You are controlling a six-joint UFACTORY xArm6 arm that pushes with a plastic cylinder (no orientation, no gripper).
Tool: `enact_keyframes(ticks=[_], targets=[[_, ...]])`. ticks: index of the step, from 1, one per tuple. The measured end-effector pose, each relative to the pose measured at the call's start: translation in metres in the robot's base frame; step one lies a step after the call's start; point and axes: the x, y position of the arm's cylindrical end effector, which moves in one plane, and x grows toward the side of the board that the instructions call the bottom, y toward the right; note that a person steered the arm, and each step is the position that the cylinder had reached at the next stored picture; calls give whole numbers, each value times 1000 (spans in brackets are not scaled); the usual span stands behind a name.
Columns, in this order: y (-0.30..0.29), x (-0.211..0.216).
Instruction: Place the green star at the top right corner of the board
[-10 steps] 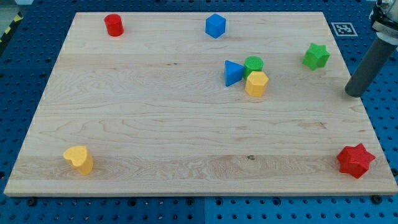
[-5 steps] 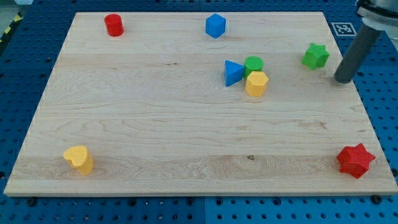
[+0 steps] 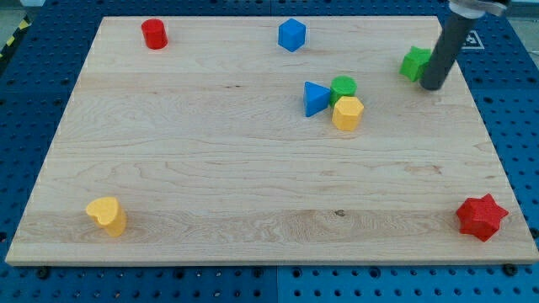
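Note:
The green star [image 3: 413, 64] lies near the board's right edge, a little below the top right corner. My tip [image 3: 432, 86] rests against the star's lower right side, and the rod hides part of the star. The wooden board [image 3: 210, 168] fills most of the view.
A blue triangle [image 3: 315, 98], a green cylinder [image 3: 343, 87] and a yellow hexagon [image 3: 347, 113] cluster right of centre. A blue block [image 3: 291, 34] and a red cylinder [image 3: 154, 34] sit near the top edge. A yellow heart [image 3: 107, 215] is at bottom left, a red star [image 3: 481, 217] at bottom right.
My tip has moved left and up from off the board's right edge to the green star. The star has shifted up and left by a little.

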Motion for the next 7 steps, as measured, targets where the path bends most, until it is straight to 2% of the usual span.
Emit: enact_keyframes(ticks=[2, 4, 6, 7], targets=[[4, -75], [-6, -21], [-16, -85], [-27, -80]])
